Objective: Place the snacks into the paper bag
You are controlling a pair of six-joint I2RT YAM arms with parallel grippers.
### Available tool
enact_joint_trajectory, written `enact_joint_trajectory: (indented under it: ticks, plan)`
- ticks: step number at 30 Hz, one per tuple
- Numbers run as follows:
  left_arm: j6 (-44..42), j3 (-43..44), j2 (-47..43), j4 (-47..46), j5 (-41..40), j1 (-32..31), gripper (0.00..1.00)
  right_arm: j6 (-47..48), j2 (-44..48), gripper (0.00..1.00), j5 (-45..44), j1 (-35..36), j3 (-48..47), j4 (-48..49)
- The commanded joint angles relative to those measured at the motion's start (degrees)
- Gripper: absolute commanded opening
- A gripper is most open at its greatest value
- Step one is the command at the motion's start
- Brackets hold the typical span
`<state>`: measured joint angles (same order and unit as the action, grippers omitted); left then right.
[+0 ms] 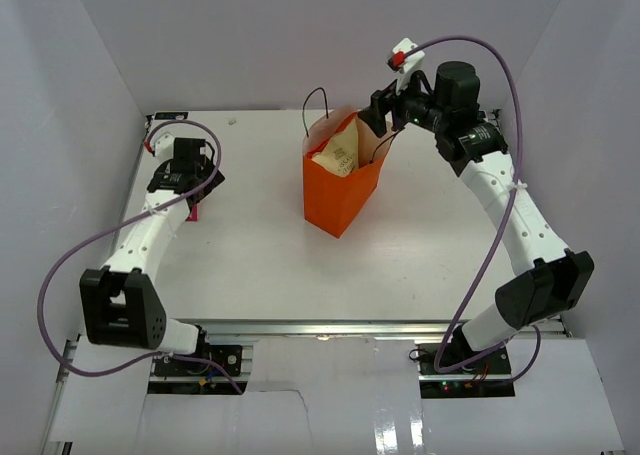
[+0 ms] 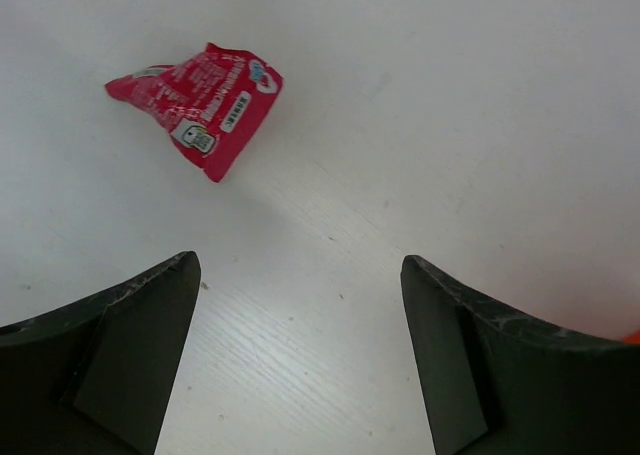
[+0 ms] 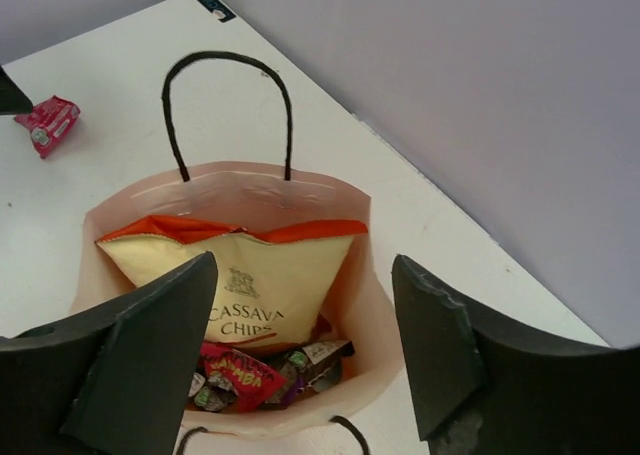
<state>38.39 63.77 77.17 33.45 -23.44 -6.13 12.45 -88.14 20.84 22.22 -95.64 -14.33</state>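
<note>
Both hands gape empty: left (image 2: 300, 355) near pink-red packet (image 2: 200, 103), right (image 3: 305, 360) above paper bag (image 3: 352, 305).

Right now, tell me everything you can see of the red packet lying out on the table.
The red packet is a small, shiny, crumpled wrapper, pink-red with white print and a small label patch. It lies flat on the white table, outside the paper bag, touching nothing else. The left pincer hangs open above it, jaws apart and clear of it. The right wrist view shows it far left of the bag.
</note>
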Motion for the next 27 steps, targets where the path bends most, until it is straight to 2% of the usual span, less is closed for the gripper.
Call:
enact_joint_trajectory:
  ticks: [1,3,11,18,22,26,27]
  plan:
    - [5.54,5.39,7.19,9.42,-8.19,1.82,0.91,0.03,3.41,0.78,3.14,-3.14,-1.75,1.32]
    - [7.39,8.9,13.6,12.86,-9.25,3.66,0.91,0.47,4.9,0.82,7.01,-5.42,-1.05,1.32]
    - [5.91,18.66,29.6,13.83,-6.18,10.08,0.93,0.39,10.7,0.85,13.26,-12.98,6.95,1.67]
    - [2.13,26.05,37.69,14.1,-2.66,11.93,0.95,-1.46,13.78,0.86,16.25,-15.62,11.26,2.02]
    - [0.55,27.02,39.9,14.62,-2.14,12.98,0.96,-2.51,14.57,0.86,17.39,-15.8,12.66,2.55]
    - [-0.07,25.97,40.69,14.62,0.41,14.56,0.91,-3.13,15.1,0.86,17.65,-15.89,13.46,2.99]
    - [-0.25,25.79,40.78,14.54,1.89,15.09,0.81,-3.22,15.28,0.86,17.66,-15.98,13.46,2.99]
